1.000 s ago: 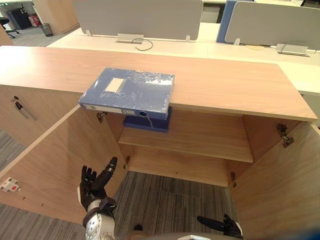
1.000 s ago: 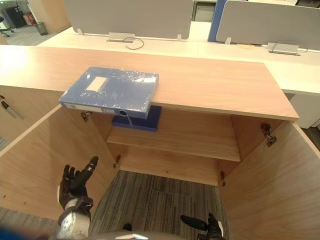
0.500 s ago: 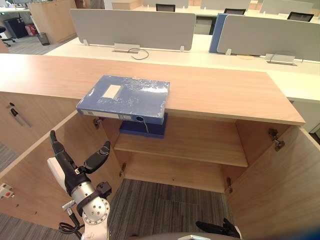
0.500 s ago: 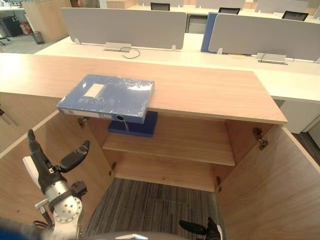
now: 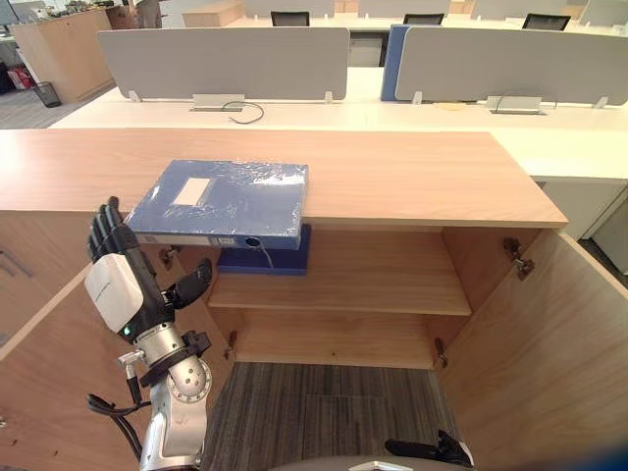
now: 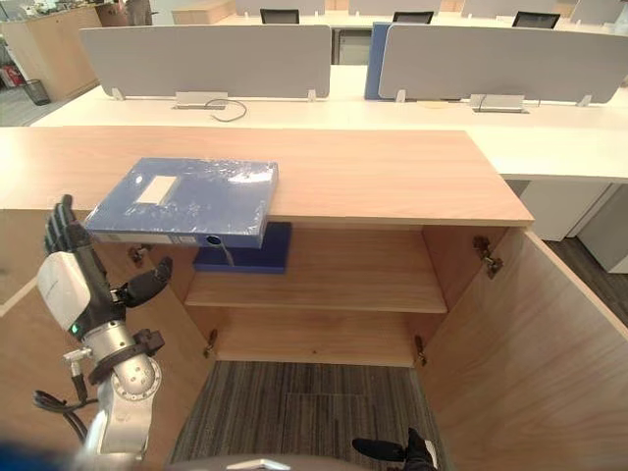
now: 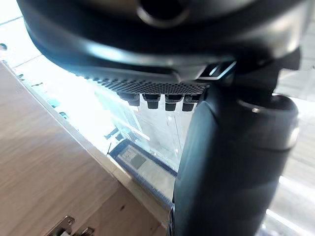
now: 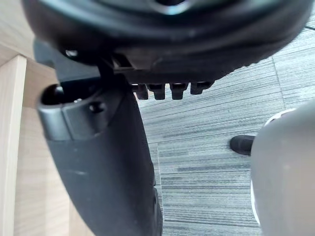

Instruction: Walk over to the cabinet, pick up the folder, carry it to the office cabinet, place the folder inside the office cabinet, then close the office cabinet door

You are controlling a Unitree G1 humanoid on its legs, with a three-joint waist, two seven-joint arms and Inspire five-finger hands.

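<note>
The left hand (image 5: 118,285) is raised with fingers straight and thumb spread, grasping nothing. The blue folder (image 5: 221,201) lies just past its fingertips, flat on the cabinet top (image 5: 412,177) and overhanging the front edge. Far below, the right hand (image 5: 427,451) hangs relaxed and empty.

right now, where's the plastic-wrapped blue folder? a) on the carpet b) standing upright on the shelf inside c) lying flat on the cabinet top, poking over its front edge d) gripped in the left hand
c: the folder lies flat on the cabinet top with its near edge jutting past the front, above the open doors, and the left hand is held up open beside it, holding nothing.
</note>
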